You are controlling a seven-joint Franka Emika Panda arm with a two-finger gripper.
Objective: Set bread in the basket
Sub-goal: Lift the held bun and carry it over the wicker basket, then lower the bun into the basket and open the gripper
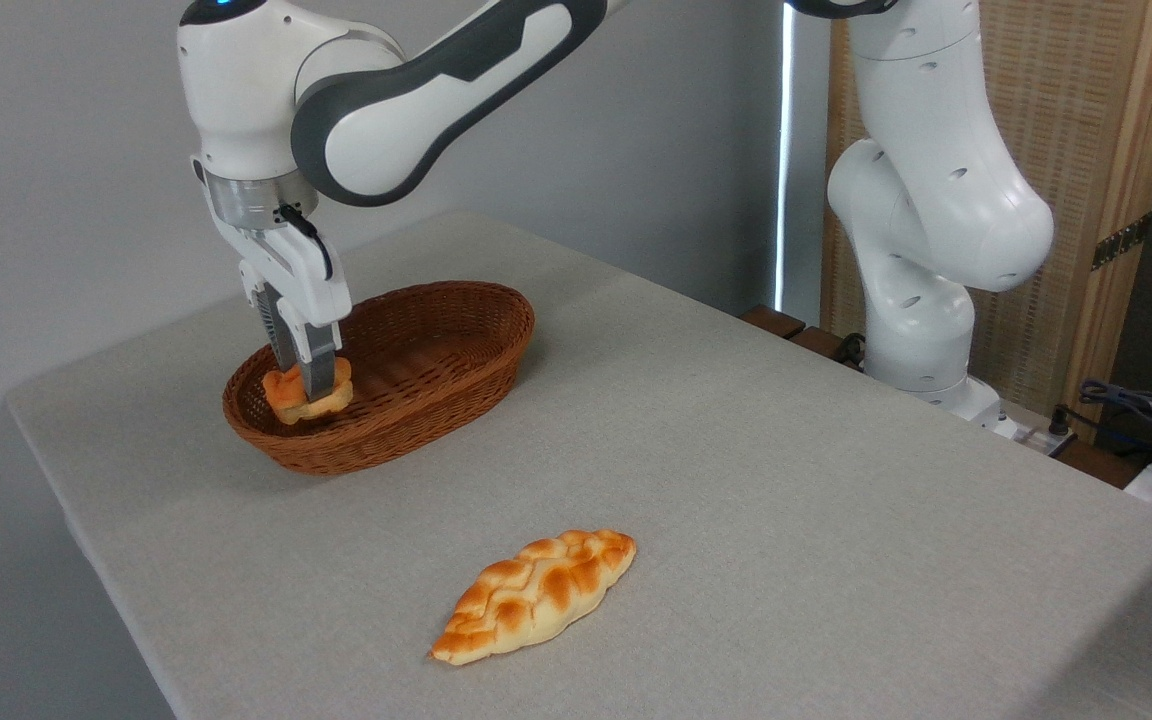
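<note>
Over basket (456, 345) (unlabelled): gripped bread (294, 396)

You can't see the middle of the bread (288, 396) — a gripper (308, 385) finger crosses it, and the basket (456, 340) rim hides its underside, so whether it touches the basket floor is unclear. The arm's (936, 220) top and the cables (1146, 410) — both run off frame.

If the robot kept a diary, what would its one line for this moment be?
gripper: opening around bun | bun: over basket, left end, not released | braided loaf: on table, untouched
</note>
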